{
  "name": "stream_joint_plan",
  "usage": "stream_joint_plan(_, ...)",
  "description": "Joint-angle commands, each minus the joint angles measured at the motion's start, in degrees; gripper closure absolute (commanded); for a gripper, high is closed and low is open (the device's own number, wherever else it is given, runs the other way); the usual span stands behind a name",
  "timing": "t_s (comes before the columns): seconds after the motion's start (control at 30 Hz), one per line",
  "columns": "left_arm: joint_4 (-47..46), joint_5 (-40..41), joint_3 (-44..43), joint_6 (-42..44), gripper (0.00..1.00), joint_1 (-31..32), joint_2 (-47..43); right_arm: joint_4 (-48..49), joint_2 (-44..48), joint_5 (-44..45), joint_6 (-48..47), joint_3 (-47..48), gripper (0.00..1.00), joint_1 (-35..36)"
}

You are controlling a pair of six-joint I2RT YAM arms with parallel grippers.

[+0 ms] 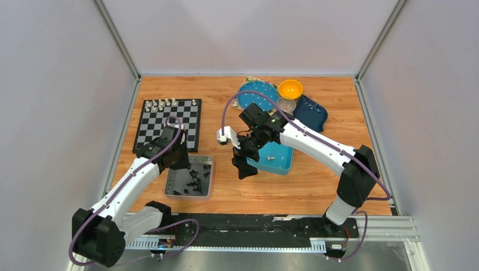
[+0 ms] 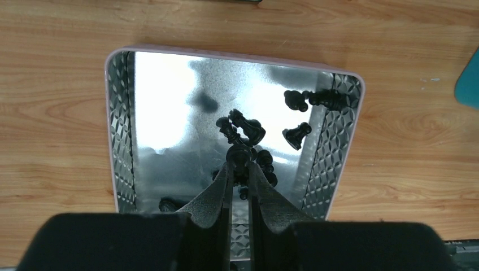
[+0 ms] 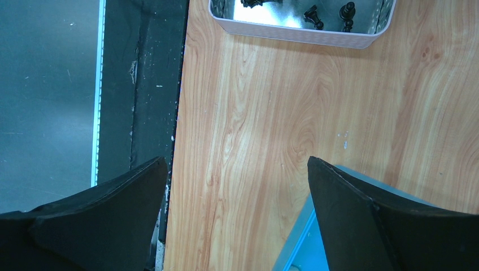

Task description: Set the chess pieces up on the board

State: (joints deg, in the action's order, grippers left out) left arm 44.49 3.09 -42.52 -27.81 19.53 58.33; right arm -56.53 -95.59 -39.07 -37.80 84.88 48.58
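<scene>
A small black chess piece (image 2: 240, 159) is clamped between the nearly closed jaws of the left pincer (image 2: 240, 169), above the shiny silver rectangular metal tray (image 2: 226, 55). More black pieces (image 2: 296, 135) lie loose below it in that tray. Just beyond the tray's far side lies the flat black-and-white checkered board (image 1: 149, 127). A row of cream-white pieces (image 1: 169, 103) stands along the board edge farthest from the tray. To the tray's right, the right pincer (image 3: 236, 164) hangs with jaws wide apart over the wooden worktop (image 1: 316, 186), beside a blue square tray (image 1: 282, 162).
</scene>
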Motion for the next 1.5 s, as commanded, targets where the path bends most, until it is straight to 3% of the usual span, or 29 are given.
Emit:
stream_joint_plan(0.0, 4.0, 0.2, -4.8, 2.6, 0.93, 0.0, -0.6, 0.5, 0.9, -0.7, -1.0, 1.3, 0.02, 0.3)
stream_joint_plan(0.57, 4.6, -2.7, -14.0, 7.2, 0.93, -9.9, 2.1, 0.5, 2.6, 0.1, -1.6, 0.5, 0.01, 0.3)
stream_joint_plan(1.47, -1.9, -11.5, -19.2, 10.0, 0.94, -28.2, 11.2, 0.9, 2.8, -0.6, -1.2, 0.4, 0.01, 0.3)
